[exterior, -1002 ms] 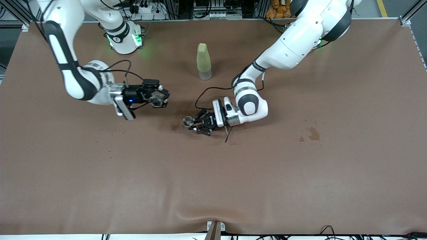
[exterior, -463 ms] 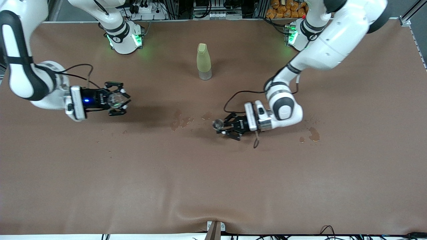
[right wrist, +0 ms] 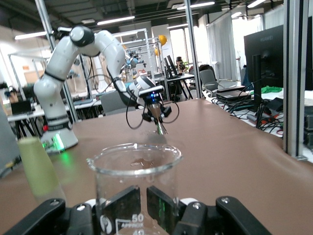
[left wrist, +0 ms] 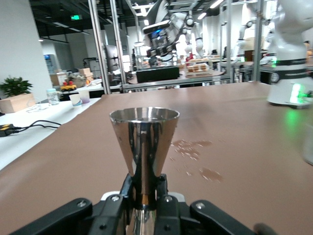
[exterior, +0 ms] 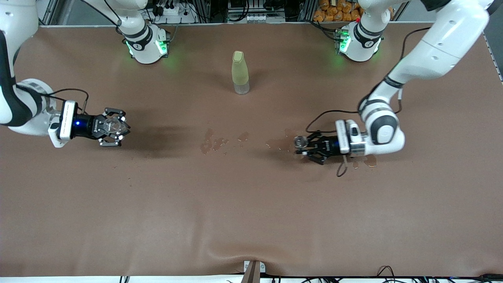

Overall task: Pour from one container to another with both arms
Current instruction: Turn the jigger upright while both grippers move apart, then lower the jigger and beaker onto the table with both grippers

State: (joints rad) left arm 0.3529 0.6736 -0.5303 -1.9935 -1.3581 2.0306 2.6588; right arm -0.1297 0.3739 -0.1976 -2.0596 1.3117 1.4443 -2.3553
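The clear glass cup [exterior: 115,124] stands upright in my right gripper [exterior: 112,127], which is shut on it well above the table toward the right arm's end. In the right wrist view the glass cup [right wrist: 134,169] has my right gripper [right wrist: 146,203] clamped on its wall. The grey stemmed cup [exterior: 300,141] is upright in my left gripper [exterior: 308,148], low over the table toward the left arm's end. The left wrist view shows the shiny stemmed cup [left wrist: 144,142] with my left gripper [left wrist: 145,191] shut on its stem. The two cups are far apart.
A tall yellow-green bottle [exterior: 240,72] stands mid-table, farther from the front camera than both grippers; it also shows as the bottle [right wrist: 36,169]. Wet spots [exterior: 214,141] mark the brown table [exterior: 251,216] between the grippers, with another stain [exterior: 369,159] under the left wrist.
Both arms have swung apart from the table's middle, each carrying its cup outward toward its own end. The wet spots between them have come into view.
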